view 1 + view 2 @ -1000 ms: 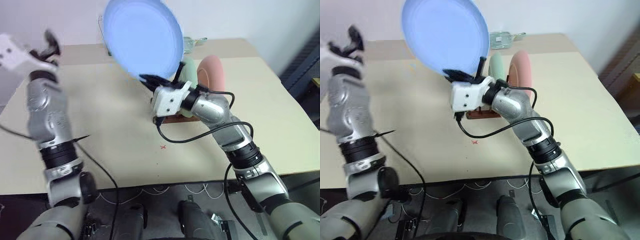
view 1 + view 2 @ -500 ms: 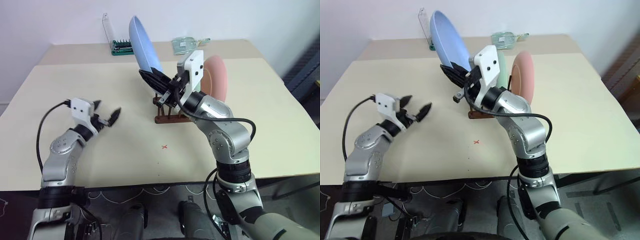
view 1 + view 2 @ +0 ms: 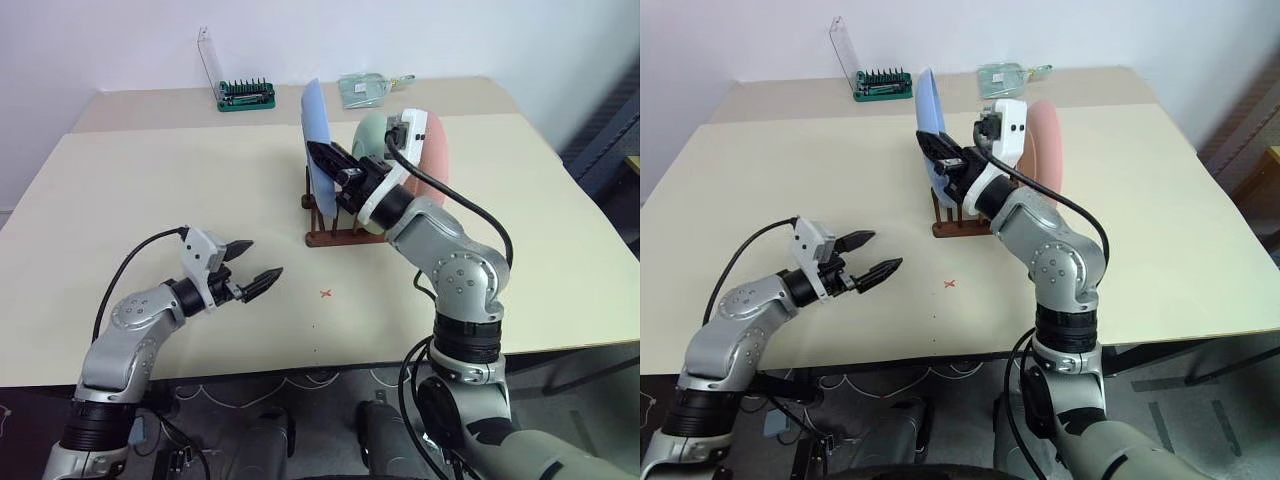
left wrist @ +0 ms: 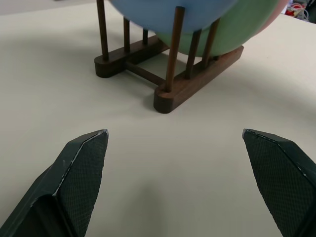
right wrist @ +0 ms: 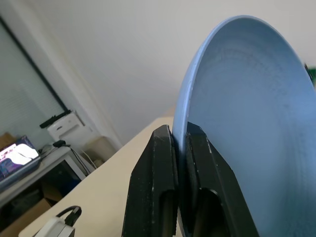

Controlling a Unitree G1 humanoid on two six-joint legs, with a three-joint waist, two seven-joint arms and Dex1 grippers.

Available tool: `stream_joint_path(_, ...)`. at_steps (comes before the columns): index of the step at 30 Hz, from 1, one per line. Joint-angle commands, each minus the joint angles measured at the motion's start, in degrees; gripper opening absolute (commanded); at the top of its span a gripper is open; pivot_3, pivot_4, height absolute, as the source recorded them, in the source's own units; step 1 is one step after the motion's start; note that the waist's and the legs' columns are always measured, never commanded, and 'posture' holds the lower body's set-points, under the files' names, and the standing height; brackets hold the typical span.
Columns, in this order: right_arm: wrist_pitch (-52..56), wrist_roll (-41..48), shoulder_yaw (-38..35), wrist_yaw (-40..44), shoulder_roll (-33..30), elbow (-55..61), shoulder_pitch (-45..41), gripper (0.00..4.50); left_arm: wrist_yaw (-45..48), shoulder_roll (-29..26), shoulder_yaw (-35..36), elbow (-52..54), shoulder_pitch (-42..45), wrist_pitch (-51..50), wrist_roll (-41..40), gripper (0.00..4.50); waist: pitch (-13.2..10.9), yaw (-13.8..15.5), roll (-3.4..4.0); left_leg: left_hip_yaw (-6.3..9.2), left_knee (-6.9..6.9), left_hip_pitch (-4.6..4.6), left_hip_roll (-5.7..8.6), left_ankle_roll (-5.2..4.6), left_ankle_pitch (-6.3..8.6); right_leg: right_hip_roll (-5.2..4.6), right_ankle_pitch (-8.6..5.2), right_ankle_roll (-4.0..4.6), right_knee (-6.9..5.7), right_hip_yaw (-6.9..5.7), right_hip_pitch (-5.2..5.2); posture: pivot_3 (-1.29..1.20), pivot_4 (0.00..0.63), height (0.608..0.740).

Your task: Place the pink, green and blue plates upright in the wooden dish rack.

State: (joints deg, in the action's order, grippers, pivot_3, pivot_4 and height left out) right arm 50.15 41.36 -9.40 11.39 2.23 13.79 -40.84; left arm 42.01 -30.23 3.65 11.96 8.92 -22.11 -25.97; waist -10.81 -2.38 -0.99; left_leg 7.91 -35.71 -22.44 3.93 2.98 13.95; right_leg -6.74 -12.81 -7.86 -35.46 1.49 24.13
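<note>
The light blue plate (image 3: 316, 150) stands on edge over the left end of the wooden dish rack (image 3: 335, 237), its lower rim down among the pegs and above the rails (image 4: 168, 79). My right gripper (image 5: 180, 131) is shut on its rim. Behind it, the mint green plate (image 4: 232, 29) and the pink plate (image 3: 441, 150) stand upright in the rack. Low over the table, left of and nearer than the rack, my left gripper (image 3: 262, 258) is open and points at the rack with nothing between its fingers.
A green tool holder with a clear lid (image 3: 243, 92) and a clear packet (image 3: 368, 88) lie at the table's far edge. A small red cross (image 3: 326, 293) marks the beige table (image 3: 150, 180) in front of the rack.
The right gripper has rolled the blue plate from face-on to edge-on and brought it down over the rack. The left arm swung down from high on the left to low over the table.
</note>
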Motion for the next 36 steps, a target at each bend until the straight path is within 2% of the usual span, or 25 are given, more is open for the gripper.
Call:
stream_joint_path(1,1.6,3.0,-2.2,-4.0,1.0,-0.5,-2.2,0.0,0.0,0.1,0.3,2.1,-0.1,0.3,-0.1,4.45,0.0,0.0,0.0,0.0,0.0,0.0,0.0,0.0,0.0,0.0,0.0,0.0,0.0,0.0,0.0,0.0,0.15,0.74)
stream_joint_path(4,1.9,3.8,-2.9,-5.9,0.9,-1.6,-2.9,0.0,-0.1,0.4,-0.1,2.3,-0.2,0.5,0.2,4.45,0.0,0.0,0.02,-0.01,0.0,0.0,0.0,0.0,0.0,0.0,0.0,0.0,0.0,0.0,0.0,0.0,0.15,0.74)
stream_joint_path(7,2.3,4.7,-2.6,-6.3,0.5,-1.2,-3.2,1.0,-0.1,0.8,-0.5,2.3,-0.2,0.7,0.6,4.5,0.0,0.0,0.03,0.0,0.02,0.0,0.0,0.0,0.0,0.01,0.0,0.0,0.0,0.0,0.01,0.0,0.15,0.74)
stream_joint_path(14,1.3,2.7,0.4,-5.7,-2.3,0.8,-3.8,4.43,0.0,1.2,-0.8,1.9,0.0,0.9,0.9,4.5,0.0,-0.1,0.04,-0.01,0.02,0.0,0.0,0.0,0.0,0.0,0.0,0.0,0.01,0.0,0.01,0.0,0.15,0.74)
stream_joint_path(19,1.1,2.3,1.9,-4.8,-5.3,3.4,-5.9,4.43,0.1,1.4,-0.7,1.8,-0.1,1.0,1.0,4.5,0.0,-0.1,0.06,-0.02,0.03,-0.01,0.0,0.0,0.0,0.01,0.0,0.0,0.01,0.0,0.03,0.0,0.15,0.74)
stream_joint_path(28,0.3,-1.5,5.7,0.6,-16.3,9.7,-8.7,4.43,0.2,2.1,-0.7,1.1,0.1,1.6,1.8,4.5,0.0,0.0,0.05,-0.03,0.03,-0.02,0.0,0.0,0.0,0.0,0.0,-0.01,0.04,0.0,0.01,0.0,0.15,0.74)
stream_joint_path(31,-2.8,-2.1,2.6,7.6,-25.4,13.5,-6.7,4.43,-0.6,2.3,0.3,0.8,0.0,2.6,2.3,4.5,0.0,0.3,0.05,-0.03,0.02,-0.04,0.0,-0.01,0.0,0.0,0.0,-0.01,0.07,0.0,0.0,0.0,0.15,0.74)
stream_joint_path(34,-7.2,-1.8,-4.8,18.7,-38.0,16.6,2.0,4.43,-0.7,1.1,2.4,-0.9,-0.6,4.1,2.7,4.5,0.0,1.5,0.01,-0.04,-0.02,-0.08,-0.01,-0.08,0.04,-0.01,-0.01,-0.02,0.29,-0.06,-0.11,0.0,0.15,0.74)
stream_joint_path(36,-9.4,-3.2,-9.1,23.4,-44.3,15.5,9.3,4.43,-0.4,0.1,3.1,-2.5,-0.9,5.2,3.4,4.5,0.0,1.8,-0.01,-0.05,-0.04,-0.08,0.0,-0.17,0.09,-0.02,-0.04,-0.07,0.42,-0.1,-0.27,0.0,0.15,0.74)
